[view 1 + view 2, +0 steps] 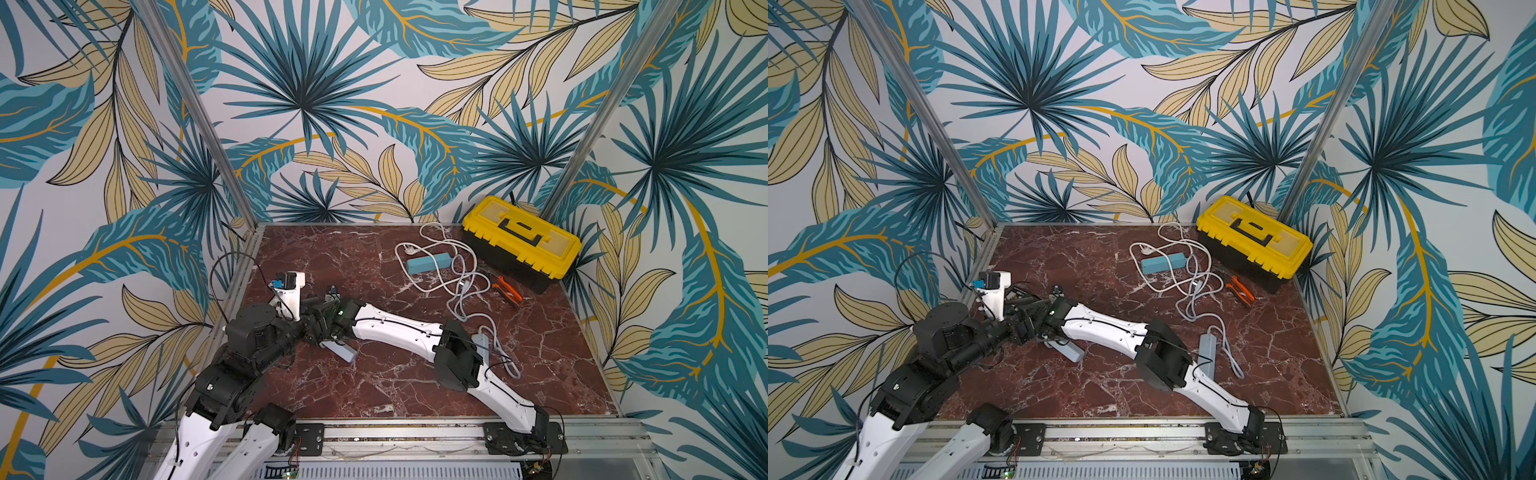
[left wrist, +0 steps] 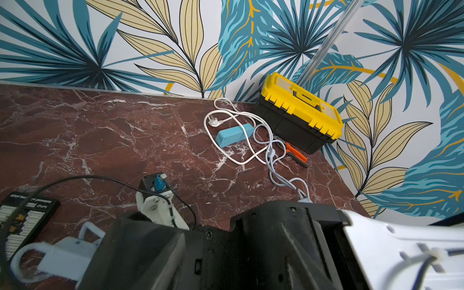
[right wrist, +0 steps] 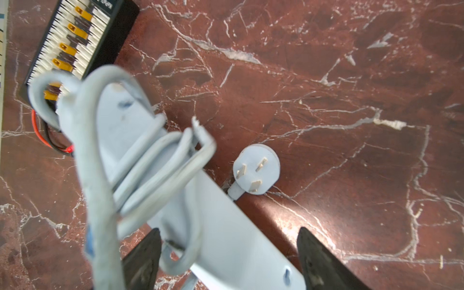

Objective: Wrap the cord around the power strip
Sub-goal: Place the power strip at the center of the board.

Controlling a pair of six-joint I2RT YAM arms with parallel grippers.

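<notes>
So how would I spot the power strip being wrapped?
From the yellow toolbox, look across to where the arms meet. A grey power strip is there; unlike the blue strip and the other grey strip, its cord coils around it.

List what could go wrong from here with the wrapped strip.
1. The plug lies loose on the table, not tucked in. With the right gripper open around the power strip, the cord coils may slacken and unwind.
2. A cord loop at the strip's end sticks out beside the black connector board. Moving the strip may snag it there.
</notes>
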